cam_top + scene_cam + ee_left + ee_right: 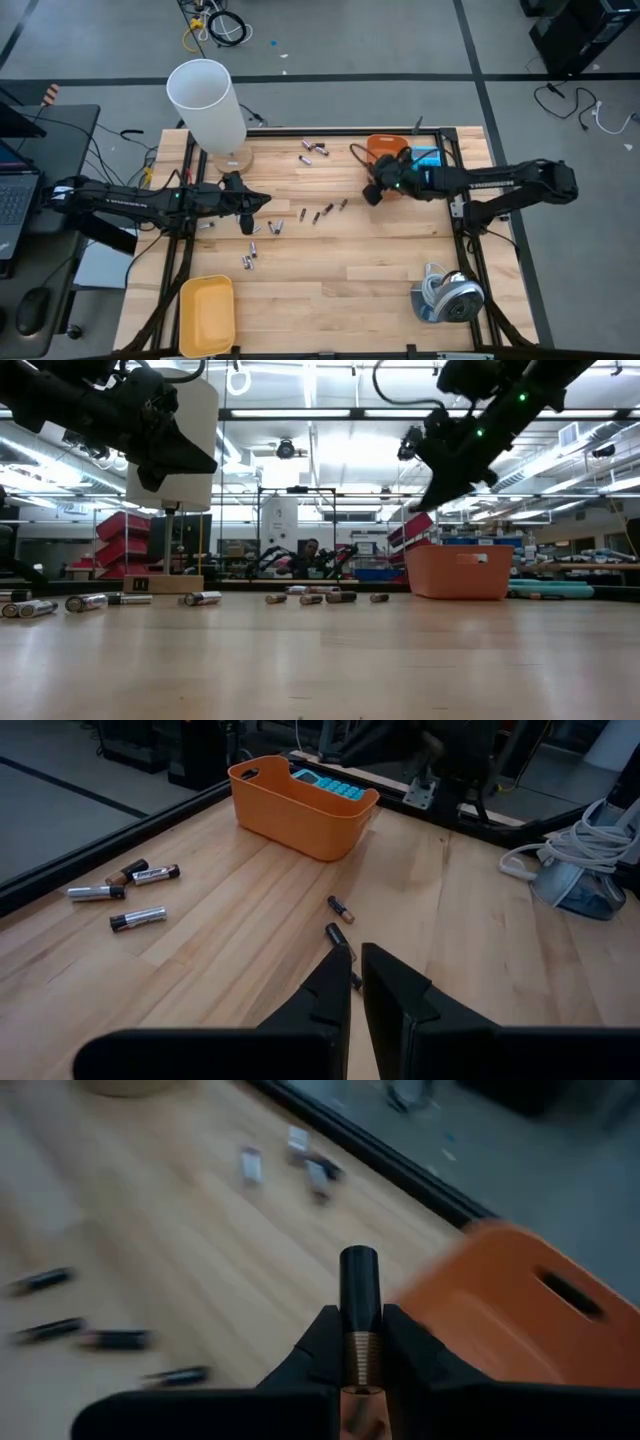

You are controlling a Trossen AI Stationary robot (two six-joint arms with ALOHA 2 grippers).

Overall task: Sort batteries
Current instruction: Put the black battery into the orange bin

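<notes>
In the right wrist view, the right gripper (358, 1342) pinched a black-and-copper battery (359, 1305) upright between its fingers, at lower centre of the frame, with the orange bin (500, 1305) just beyond at the right. In the high view that gripper (372, 192) hung at centre right, close beside the bin (383, 147), which had a blue calculator (428, 157) next to it. The left gripper (355, 988), at lower centre of its own view, had its fingers pressed nearly together with nothing visible between them; in the high view it sat at centre left (248, 206). Loose batteries (314, 150) lay at upper centre, more (322, 212) at centre, others (249, 257) lower left. A yellow tray (207, 314) sat at the bottom left, a white cylinder (206, 103) at upper left.

The risk I judged: the held cell stood tall above the fingers, so a knock against the bin's rim could twist it free, or an early release could drop it onto the table short of the bin.
</notes>
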